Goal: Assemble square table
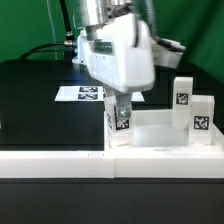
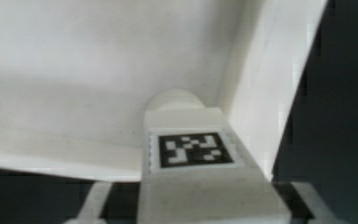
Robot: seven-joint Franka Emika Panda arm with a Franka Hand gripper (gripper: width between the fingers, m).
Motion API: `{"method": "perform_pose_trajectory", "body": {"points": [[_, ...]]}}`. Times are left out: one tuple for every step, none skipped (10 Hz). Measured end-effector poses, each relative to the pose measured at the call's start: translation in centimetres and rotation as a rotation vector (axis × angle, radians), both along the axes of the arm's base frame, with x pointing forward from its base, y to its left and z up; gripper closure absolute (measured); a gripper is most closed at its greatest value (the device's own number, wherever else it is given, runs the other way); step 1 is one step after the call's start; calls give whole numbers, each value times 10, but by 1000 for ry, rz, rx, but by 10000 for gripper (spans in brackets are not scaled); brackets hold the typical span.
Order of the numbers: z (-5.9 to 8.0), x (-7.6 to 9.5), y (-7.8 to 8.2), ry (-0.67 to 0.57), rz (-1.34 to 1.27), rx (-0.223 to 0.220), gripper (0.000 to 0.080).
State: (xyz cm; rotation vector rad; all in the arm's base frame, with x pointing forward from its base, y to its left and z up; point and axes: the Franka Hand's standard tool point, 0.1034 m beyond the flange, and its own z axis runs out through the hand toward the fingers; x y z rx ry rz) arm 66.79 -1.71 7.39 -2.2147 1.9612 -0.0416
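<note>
Between the fingers (image 2: 108, 200) sits a tagged leg (image 2: 197, 160), over the tabletop (image 2: 105, 90).

A black table (image 1: 30, 100) fills the scene. The marker board (image 1: 78, 94) lies flat on it around ten o'clock, before a green backdrop (image 1: 30, 25).

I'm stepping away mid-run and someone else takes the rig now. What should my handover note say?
Gripper: shut on a small white tagged block leg, held upright over the near corner of the large flat white plastic square top at the exterior view's right.
Two more white tagged legs stand upright on the top at the exterior view's right: one behind, one nearer.
The marker board lies behind on the black table.
Done: two legs standing; whether they are screwed in, I cannot tell.
Left: seat the held leg, then any remaining legs.
</note>
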Motion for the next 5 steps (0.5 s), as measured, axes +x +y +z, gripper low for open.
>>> {"method": "perform_pose_trajectory", "body": {"points": [[0,0,-2,9,-63,11,511],[0,-1,0,18,-79,17,511],[-1,-1,1,24,-113,22,511],[-2,-2,0,6,-13,-1,511],[-5,-5,5,-3,90,-25,427]]}}
